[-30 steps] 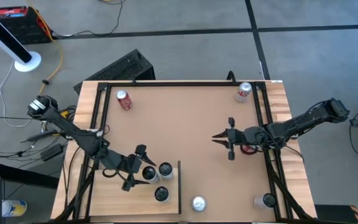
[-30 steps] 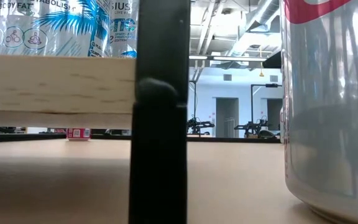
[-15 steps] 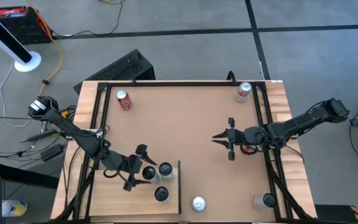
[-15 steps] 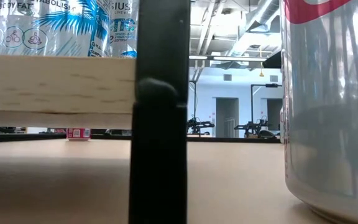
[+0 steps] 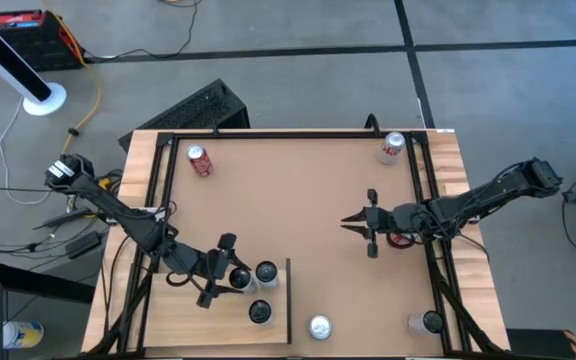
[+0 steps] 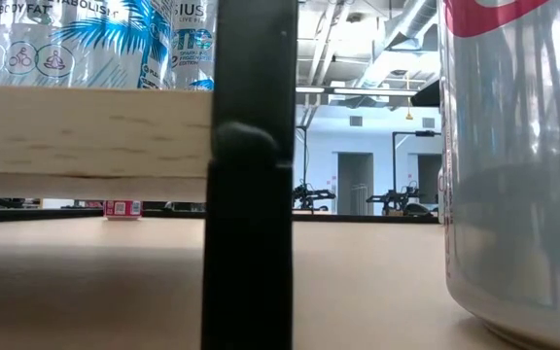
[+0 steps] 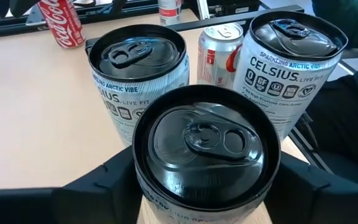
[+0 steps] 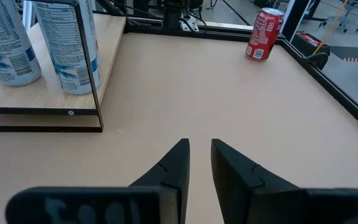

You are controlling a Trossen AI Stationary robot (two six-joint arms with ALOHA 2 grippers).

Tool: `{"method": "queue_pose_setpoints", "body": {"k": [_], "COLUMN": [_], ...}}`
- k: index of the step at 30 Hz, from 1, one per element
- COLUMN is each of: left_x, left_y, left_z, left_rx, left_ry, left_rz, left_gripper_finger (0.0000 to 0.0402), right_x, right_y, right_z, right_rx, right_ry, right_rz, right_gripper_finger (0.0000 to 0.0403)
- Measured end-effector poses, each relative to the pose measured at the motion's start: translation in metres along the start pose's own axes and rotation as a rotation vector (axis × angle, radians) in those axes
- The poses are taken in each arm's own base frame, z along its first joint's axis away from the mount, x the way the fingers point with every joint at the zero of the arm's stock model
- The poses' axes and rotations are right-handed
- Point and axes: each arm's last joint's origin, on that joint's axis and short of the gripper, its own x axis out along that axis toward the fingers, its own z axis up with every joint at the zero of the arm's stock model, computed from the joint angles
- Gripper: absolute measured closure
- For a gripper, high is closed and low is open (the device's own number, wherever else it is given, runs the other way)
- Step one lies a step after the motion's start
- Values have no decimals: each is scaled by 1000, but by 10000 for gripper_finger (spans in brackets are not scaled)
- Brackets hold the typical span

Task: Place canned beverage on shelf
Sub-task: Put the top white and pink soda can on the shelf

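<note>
L tool (image 5: 230, 282) round can (image 7: 205, 147); wrist and high cams.

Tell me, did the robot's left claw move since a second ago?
No. In the high view the left gripper sits in the same spot beside the shelf's black rail, but its fingers look pulled closer around a Celsius can.

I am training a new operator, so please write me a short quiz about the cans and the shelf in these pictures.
1. How many cans stand on the shelf?
2. True or false: the right gripper holds a can.
3. Which gripper is at the cans on the shelf? A. left gripper B. right gripper

Key: 1. three; 2. false; 3. A
</note>
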Motion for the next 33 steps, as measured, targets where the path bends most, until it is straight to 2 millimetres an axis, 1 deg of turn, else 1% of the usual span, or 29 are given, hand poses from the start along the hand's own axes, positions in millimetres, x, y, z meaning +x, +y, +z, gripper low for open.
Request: {"method": "queue_pose_setpoints", "body": {"k": [7,10,15,17,27,33], "left_x": [-1,-7,-19,-21,-21,-22], "left_y": [0,1,3,2,0,-1], "left_z": [0,1,2,1,-1,-2], "left_rx": [2,-1,-20,-30,-32,-29], "left_ry": [6,11,30,38,61,73], "left_rz": [1,1,1,7,6,-10], "left_gripper_finger": [165,155,153,153,151,148], "right_x": [0,0,1,2,9,10], "right_y": [0,0,0,1,3,3], "right_z": [0,0,-1,-2,-6,-6], "right_rx": [0,0,-2,-4,-8,-11], "right_ry": [0,1,7,13,31,37], "right_rz": [0,0,-1,-1,-3,-3], "right_gripper_finger": [314,314,314,314,314,314]}}
